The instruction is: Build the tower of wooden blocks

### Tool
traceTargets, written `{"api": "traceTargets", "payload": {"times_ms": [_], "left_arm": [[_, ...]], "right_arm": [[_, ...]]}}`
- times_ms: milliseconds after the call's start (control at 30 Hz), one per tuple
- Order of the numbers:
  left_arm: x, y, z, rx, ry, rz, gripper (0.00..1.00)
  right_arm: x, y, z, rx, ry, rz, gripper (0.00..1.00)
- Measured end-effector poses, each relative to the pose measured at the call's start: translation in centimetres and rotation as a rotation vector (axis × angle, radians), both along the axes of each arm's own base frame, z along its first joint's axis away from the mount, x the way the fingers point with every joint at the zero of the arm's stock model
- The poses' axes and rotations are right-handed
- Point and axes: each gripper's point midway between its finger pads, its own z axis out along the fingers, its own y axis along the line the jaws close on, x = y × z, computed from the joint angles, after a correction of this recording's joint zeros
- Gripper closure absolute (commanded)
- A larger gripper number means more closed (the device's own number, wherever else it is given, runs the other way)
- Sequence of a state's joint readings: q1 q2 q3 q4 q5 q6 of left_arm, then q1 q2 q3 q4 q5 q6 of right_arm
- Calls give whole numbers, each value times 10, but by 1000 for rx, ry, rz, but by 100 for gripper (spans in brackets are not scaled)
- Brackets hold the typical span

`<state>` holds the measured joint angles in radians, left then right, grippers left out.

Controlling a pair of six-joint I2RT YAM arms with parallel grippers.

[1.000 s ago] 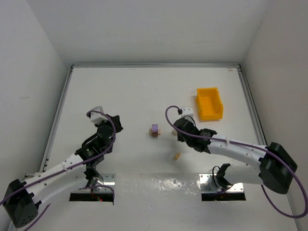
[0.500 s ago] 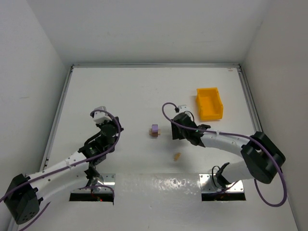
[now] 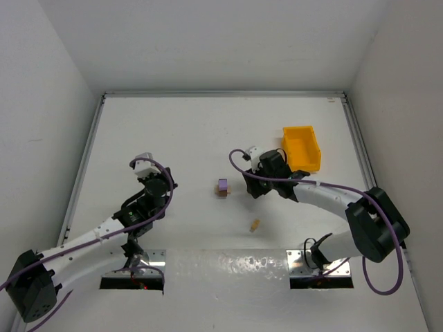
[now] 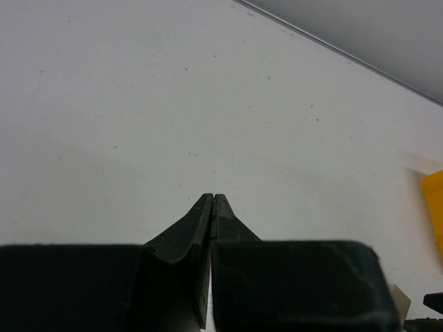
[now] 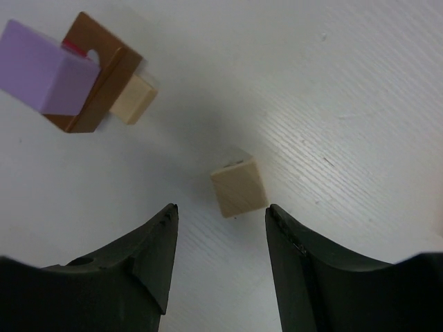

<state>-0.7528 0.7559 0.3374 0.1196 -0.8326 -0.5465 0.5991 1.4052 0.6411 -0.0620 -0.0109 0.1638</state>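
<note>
Bright, even light — soft shadows

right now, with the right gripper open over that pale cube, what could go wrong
1. The pale tan cube lies skewed below the open right gripper; closing could twist it or push it away.
2. The purple cube on the brown block stands close by, seemingly perched on a smaller tan cube; a careless swing might topple them.

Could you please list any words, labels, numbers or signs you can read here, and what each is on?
None can be read: the purple block, the brown block, the loose tan block and the yellow bin carry no visible text.
</note>
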Motion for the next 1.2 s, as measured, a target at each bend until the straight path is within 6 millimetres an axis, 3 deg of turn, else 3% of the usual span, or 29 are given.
{"api": "traceTargets", "payload": {"times_ms": [167, 367, 733, 1200], "left_arm": [[0, 0, 0, 1, 1, 2, 100], [0, 1, 2, -5, -6, 2, 100], [0, 1, 3, -7, -8, 2, 100], [0, 1, 2, -5, -7, 2, 100]], "right_arm": [[-7, 10, 3, 5, 10, 148, 46], [9, 18, 9, -30, -4, 213, 46], [6, 0, -7, -84, 55, 217, 48], [3, 6, -15, -57, 101, 243, 57]]}}
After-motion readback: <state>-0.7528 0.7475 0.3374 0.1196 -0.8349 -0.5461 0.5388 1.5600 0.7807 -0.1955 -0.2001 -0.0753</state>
